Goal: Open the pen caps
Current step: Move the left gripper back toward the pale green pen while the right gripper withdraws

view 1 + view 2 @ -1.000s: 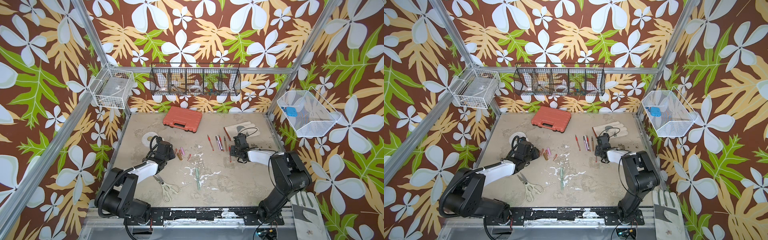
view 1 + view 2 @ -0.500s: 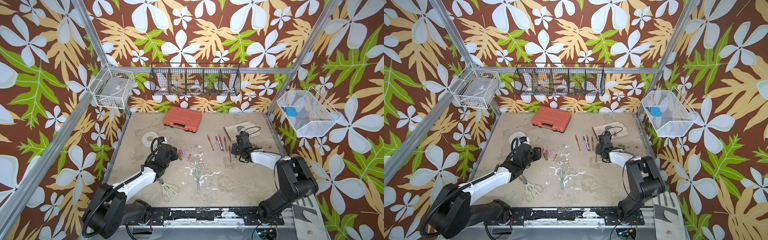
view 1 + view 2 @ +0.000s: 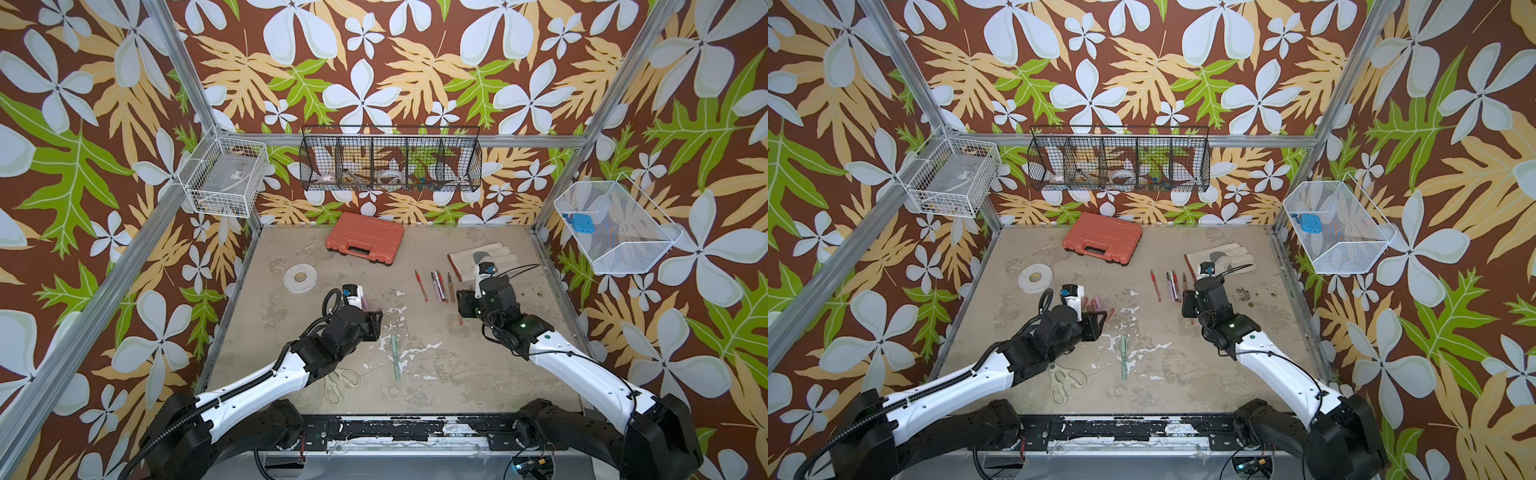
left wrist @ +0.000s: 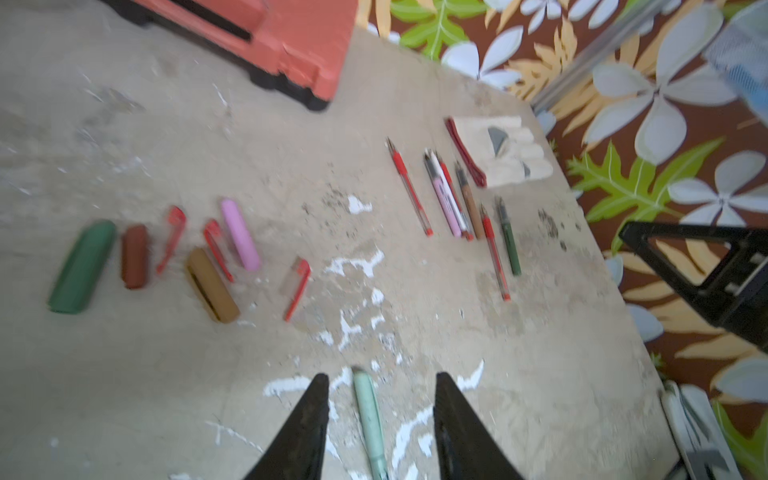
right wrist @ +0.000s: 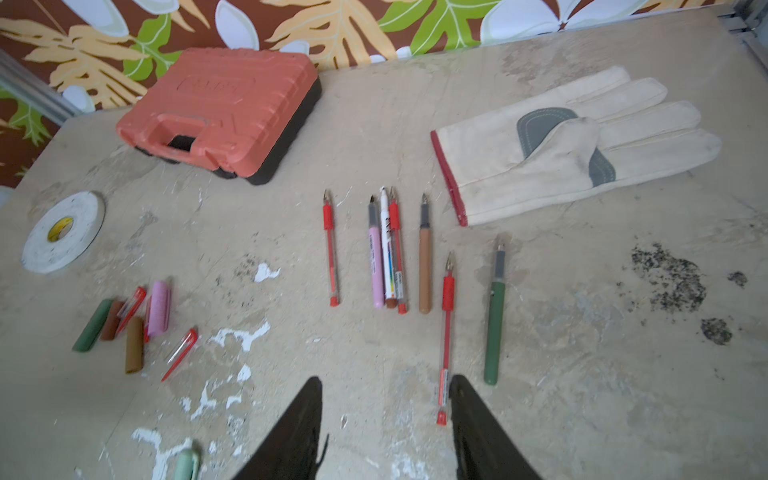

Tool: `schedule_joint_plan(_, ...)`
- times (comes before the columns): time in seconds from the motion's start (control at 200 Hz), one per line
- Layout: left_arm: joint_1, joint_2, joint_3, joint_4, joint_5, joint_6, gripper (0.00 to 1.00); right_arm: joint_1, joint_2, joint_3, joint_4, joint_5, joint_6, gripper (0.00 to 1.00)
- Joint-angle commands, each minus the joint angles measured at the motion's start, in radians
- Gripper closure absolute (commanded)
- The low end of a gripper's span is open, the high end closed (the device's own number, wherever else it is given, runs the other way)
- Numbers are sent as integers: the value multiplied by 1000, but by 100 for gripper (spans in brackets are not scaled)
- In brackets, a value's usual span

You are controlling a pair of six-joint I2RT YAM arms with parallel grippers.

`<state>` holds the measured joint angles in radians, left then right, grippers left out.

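Several loose pen caps [image 4: 211,286] lie in a cluster left of the table's middle: dark green, brown, gold, pink and clear red ones, also seen in the right wrist view [image 5: 124,324] and partly in a top view [image 3: 1098,300]. A capped pale green pen [image 4: 368,409] lies on the table in both top views [image 3: 395,353] [image 3: 1123,357]. My left gripper [image 4: 380,382] [image 3: 376,324] hovers open over its far end, empty. My right gripper [image 5: 386,384] [image 3: 463,305] is open and empty. A red pen [image 5: 446,332] lies beside one of its fingers.
A row of uncapped pens [image 5: 390,249] lies ahead of the right gripper, with a work glove [image 3: 482,262] beyond. An orange case [image 3: 365,243] sits at the back, a tape roll [image 3: 300,277] at left, and scissors [image 3: 340,382] under the left arm. Wire baskets hang on the walls.
The right gripper has gone from shut to open. The left arm has swung from the cap cluster toward the pale green pen.
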<state>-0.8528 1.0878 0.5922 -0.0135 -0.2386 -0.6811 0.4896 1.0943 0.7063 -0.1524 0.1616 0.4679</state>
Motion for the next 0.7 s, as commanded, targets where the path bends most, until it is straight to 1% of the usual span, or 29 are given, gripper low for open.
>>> schedule_joint_plan(0.0, -87, 38, 23, -100, -77, -45, 57, 41, -33, -27, -43, 11, 31, 49)
schedule_joint_plan(0.04, -125, 55, 34, -111, -104, -60, 56, 56, -39, -30, -55, 10, 34, 49)
schedule_joint_plan(0.135, -170, 89, 64, -155, -143, -87, 51, 92, -38, -33, -65, 16, 29, 49)
schedule_joint_plan(0.18, -179, 102, 69, -155, -140, -97, 49, 104, -33, -32, -67, 14, 28, 49)
schedule_joint_plan(0.245, -186, 126, 72, -138, -105, -108, 47, 120, -25, -29, -68, 13, 22, 50)
schedule_joint_plan(0.29, -192, 148, 82, -132, -80, -107, 46, 128, -24, -28, -68, 17, 17, 50)
schedule_joint_plan(0.38, -206, 205, 119, -160, -100, -113, 46, 128, -34, -34, -65, 19, 13, 50)
schedule_joint_plan(0.51, -208, 296, 146, -171, -84, -130, 47, 129, -57, -50, -58, 18, 13, 50)
schedule_joint_plan(0.696, -214, 370, 156, -176, -134, -171, 48, 129, -56, -52, -49, -1, 13, 50)
